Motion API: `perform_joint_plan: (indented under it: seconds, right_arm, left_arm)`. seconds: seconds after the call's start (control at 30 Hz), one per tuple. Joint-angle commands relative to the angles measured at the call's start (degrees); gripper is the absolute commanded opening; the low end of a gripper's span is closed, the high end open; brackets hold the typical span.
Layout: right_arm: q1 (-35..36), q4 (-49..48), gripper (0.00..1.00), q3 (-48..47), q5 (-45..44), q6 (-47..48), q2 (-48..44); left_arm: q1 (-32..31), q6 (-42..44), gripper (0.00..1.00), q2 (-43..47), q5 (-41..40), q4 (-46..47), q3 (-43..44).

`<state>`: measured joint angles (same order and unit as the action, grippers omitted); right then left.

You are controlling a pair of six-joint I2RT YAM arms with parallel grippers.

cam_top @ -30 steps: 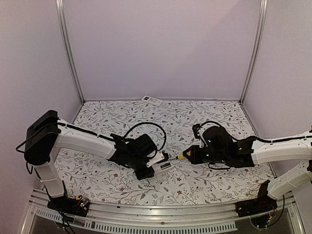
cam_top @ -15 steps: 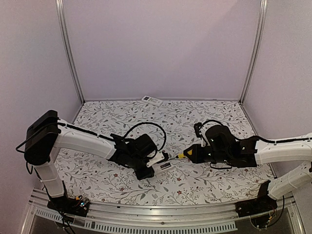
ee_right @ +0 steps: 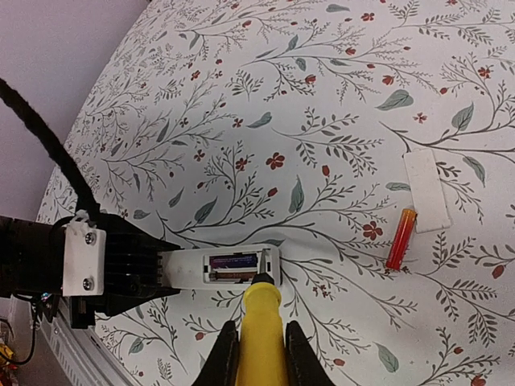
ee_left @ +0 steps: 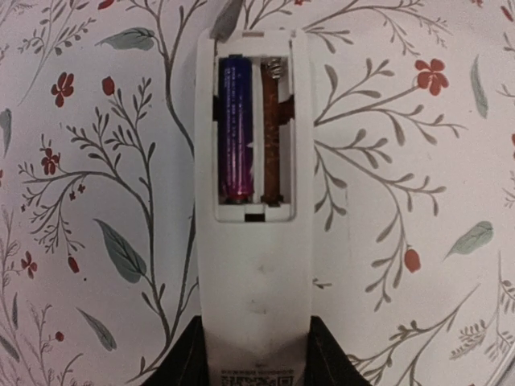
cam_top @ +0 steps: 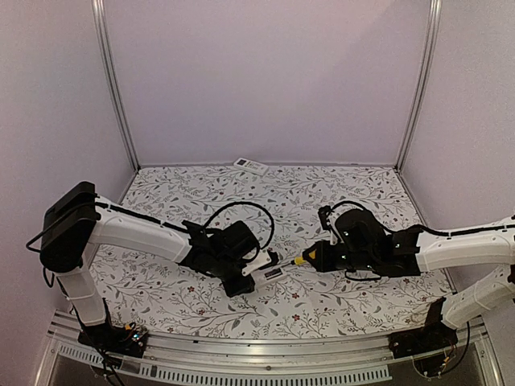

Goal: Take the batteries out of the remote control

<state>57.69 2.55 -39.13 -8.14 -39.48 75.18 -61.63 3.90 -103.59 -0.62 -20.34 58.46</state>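
From the overhead camera, the left gripper [cam_top: 245, 274] sits low over the flowered table [cam_top: 338, 193], near its front edge. It is pinching the near end of the remote control [cam_top: 259, 262], which points away from it to the right. The right gripper [cam_top: 311, 259] faces it from the other side, closed around the yellow handle of a screwdriver [cam_top: 298, 260] whose tip reaches the remote's far end. A broader white remote [cam_top: 250, 166] lies well apart at the back wall.

In the left wrist view, the remote control lies back-up and runs straight out from the gripper. Its near end is clamped between the two dark fingers [ee_left: 187, 363]. The battery compartment is uncovered towards the far end. A blue-purple battery [ee_left: 236, 129] lies in the left bay. The right bay shows a coiled spring and a brownish inside. A grey tip pokes in just past the remote's far edge.

In the right wrist view, the fingers [ee_right: 224, 354] press on both sides of the yellow handle, and the screwdriver's dark tip touches the remote's end beside the open compartment. A reddish battery [ee_right: 400, 239] lies loose on the table, well to the right of the remote. Just beside it is a flat white cover [ee_right: 426, 190].
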Motion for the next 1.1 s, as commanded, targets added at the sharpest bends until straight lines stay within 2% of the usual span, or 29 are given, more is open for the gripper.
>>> perform_joint_plan:
  seconds: [0.0, 1.07]
  right_arm:
    - [-0.02, -0.08, 0.0, 0.48, 0.96, -0.33, 0.71]
    - [0.76, -1.46, 0.0, 0.46, -0.48, -2.61, -1.14]
  left_arm:
    - [-1.53, 0.46, 0.2, -1.87, 1.47, -0.9, -0.45]
    - [-1.59, 0.49, 0.2, -1.95, 1.24, -1.21, -0.27]
